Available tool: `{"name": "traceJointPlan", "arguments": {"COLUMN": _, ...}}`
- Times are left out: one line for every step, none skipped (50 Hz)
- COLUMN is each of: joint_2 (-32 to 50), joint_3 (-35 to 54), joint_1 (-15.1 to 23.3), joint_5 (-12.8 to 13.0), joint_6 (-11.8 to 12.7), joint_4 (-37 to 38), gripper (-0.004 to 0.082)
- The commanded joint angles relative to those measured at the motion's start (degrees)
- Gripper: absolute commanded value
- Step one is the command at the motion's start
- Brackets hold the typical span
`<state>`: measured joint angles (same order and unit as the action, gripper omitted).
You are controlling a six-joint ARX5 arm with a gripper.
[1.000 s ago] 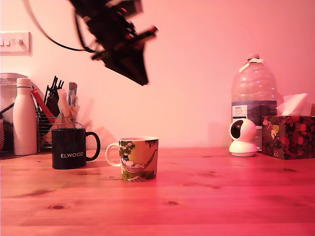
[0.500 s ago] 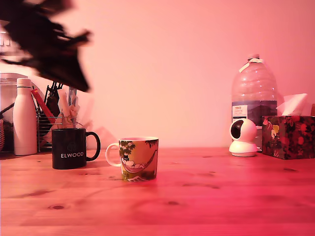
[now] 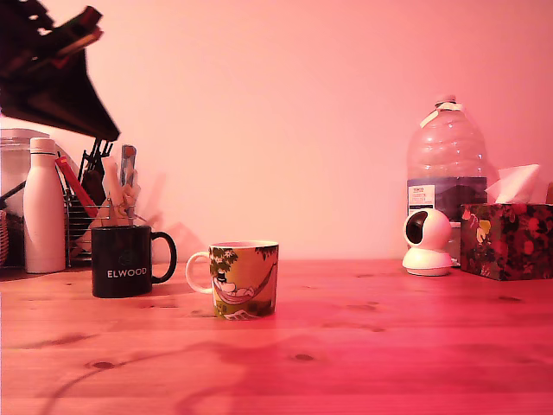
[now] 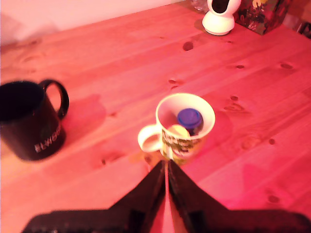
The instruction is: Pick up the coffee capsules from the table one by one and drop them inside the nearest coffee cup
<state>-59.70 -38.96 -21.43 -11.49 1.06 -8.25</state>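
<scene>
Across the room, exterior view: gripper (image 3: 52, 78) hangs high at this view's left, well above the black ELWOOD mug (image 3: 126, 261) and off to one side of the coffee cup (image 3: 243, 279). From here it is a dark wedge; cannot tell how its jaws stand. No capsule showing on the table (image 3: 363, 346) from this angle. White camera (image 3: 427, 242), water bottle (image 3: 445, 164) and tissue box (image 3: 507, 240) sit far off at this view's right. Wrist view: fingers (image 4: 150, 187) pressed nearly together, only a sliver between them, nothing held. Coffee cup stands beyond the fingertips, apart from them. Dark blue coffee capsule (image 4: 189, 118) lies inside it, resting near the inner wall, with a pale rounded thing (image 4: 178, 131) beside it, unclear what. No other capsule on the bare wood in sight. Judgement: a capsule this small should be light, stiff-shelled, smooth and prone to roll or squirt out; best pinched across its rounded body with the jaws square. Cup looks ceramic, heavy enough to stay put.
</scene>
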Motion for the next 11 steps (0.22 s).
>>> {"name": "traceJointPlan", "arguments": {"joint_2": 1.53, "joint_3": 1.51, "joint_1": 0.04, "joint_5": -0.04, "joint_6": 0.63, "joint_4": 0.02, "gripper": -0.0014}}
{"name": "traceJointPlan", "arguments": {"joint_2": 1.81, "joint_3": 1.53, "joint_1": 0.04, "joint_5": -0.04, "joint_6": 0.66, "joint_4": -0.42, "gripper": -0.0014}}
{"name": "traceJointPlan", "arguments": {"joint_2": 2.12, "joint_3": 1.53, "joint_1": 0.04, "joint_5": -0.02, "joint_6": 0.63, "joint_4": -0.72, "gripper": -0.0014}}
{"name": "traceJointPlan", "arguments": {"joint_2": 2.4, "joint_3": 1.53, "joint_1": 0.07, "joint_5": -0.02, "joint_6": 0.63, "joint_4": -0.77, "gripper": -0.0014}}
{"name": "traceJointPlan", "arguments": {"joint_2": 2.64, "joint_3": 1.53, "joint_1": 0.07, "joint_5": -0.04, "joint_6": 0.63, "joint_4": -0.94, "gripper": -0.0014}}
{"name": "traceJointPlan", "arguments": {"joint_2": 2.89, "joint_3": 1.53, "joint_1": 0.04, "joint_5": -0.04, "joint_6": 0.61, "joint_4": -0.94, "gripper": -0.0014}}
{"name": "traceJointPlan", "arguments": {"joint_2": 3.1, "joint_3": 1.53, "joint_1": 0.04, "joint_5": -0.04, "joint_6": 0.61, "joint_4": -0.94, "gripper": -0.0014}}
{"name": "traceJointPlan", "arguments": {"joint_2": 3.32, "joint_3": 1.53, "joint_1": 0.04, "joint_5": -0.04, "joint_6": 0.61, "joint_4": -0.94, "gripper": -0.0014}}
{"name": "traceJointPlan", "arguments": {"joint_2": 3.5, "joint_3": 1.53, "joint_1": 0.04, "joint_5": -0.07, "joint_6": 0.61, "joint_4": -0.92, "gripper": -0.0014}}
{"name": "traceJointPlan", "arguments": {"joint_2": 3.67, "joint_3": 1.53, "joint_1": 0.04, "joint_5": -0.07, "joint_6": 0.61, "joint_4": -0.87, "gripper": -0.0014}}
{"name": "traceJointPlan", "arguments": {"joint_2": 3.87, "joint_3": 1.53, "joint_1": 0.04, "joint_5": -0.07, "joint_6": 0.61, "joint_4": -0.83, "gripper": -0.0014}}
